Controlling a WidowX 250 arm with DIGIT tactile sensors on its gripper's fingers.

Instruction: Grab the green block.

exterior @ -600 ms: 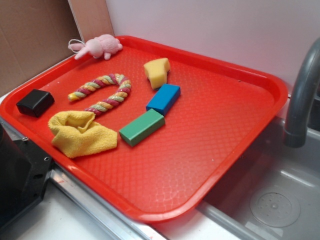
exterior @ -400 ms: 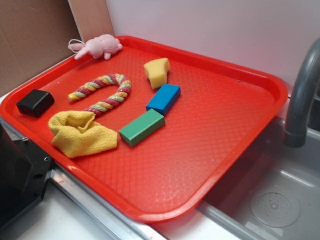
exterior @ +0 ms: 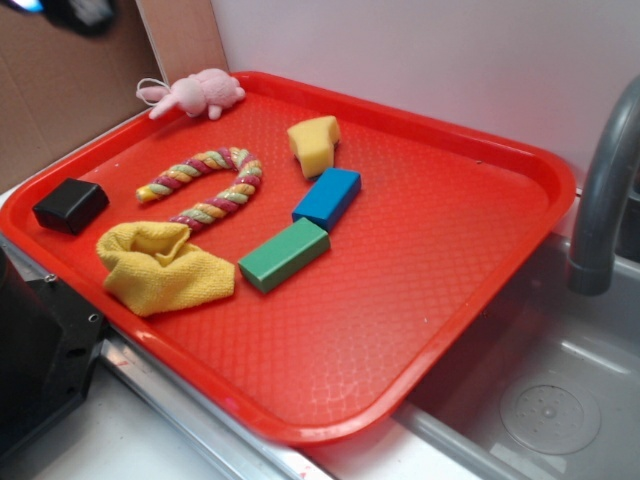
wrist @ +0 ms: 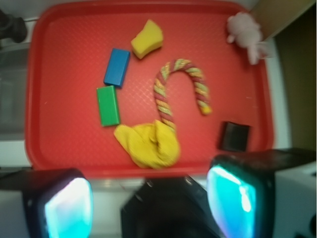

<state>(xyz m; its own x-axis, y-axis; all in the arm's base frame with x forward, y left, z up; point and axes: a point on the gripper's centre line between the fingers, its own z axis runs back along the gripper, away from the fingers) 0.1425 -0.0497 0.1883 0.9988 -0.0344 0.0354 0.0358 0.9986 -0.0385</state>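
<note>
The gripper (wrist: 148, 191) had just come into the top-left corner of the exterior view, high above the tray (wrist: 59, 163), so the approach had only begun. Its fingers (wrist: 67, 206) stood wide apart, holding nothing. The green block (wrist: 108, 105) lay far ahead, slightly left, touching the blue block (wrist: 117, 67).

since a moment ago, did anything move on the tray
Only a dark blurred part of the arm has come into the top left corner of the exterior view. The green block, blue block and yellow cloth lie where they did on the red tray.
</note>
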